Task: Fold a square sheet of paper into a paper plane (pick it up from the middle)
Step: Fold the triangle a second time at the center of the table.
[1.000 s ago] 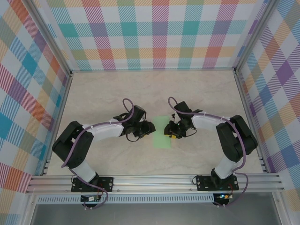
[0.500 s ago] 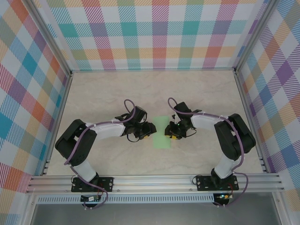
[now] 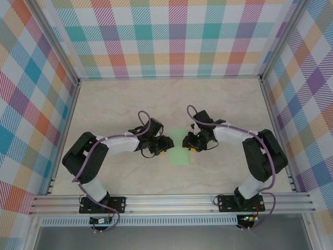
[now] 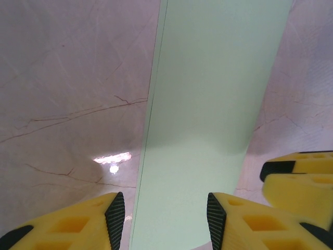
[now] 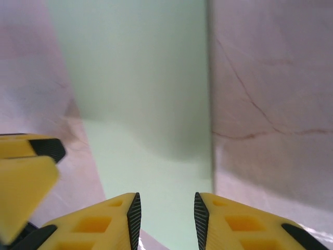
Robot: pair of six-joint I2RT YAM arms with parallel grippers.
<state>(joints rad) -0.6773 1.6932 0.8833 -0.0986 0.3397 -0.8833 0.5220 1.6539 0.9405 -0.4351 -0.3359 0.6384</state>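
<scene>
Paper point(image 3: 181, 148), pale mint, folded oblong; tabletop point(image 3: 156, 104) marbled.

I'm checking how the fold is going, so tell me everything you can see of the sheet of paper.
The sheet of paper is thin, plain and pale mint green, a narrow rectangle with straight edges. It lies flat on the marbled table, midway between the two arms. A faint double line along one long edge hints at folded layers, but that is uncertain. The left gripper and the right gripper each stand open at one side of it. Whether they touch it cannot be told.
</scene>
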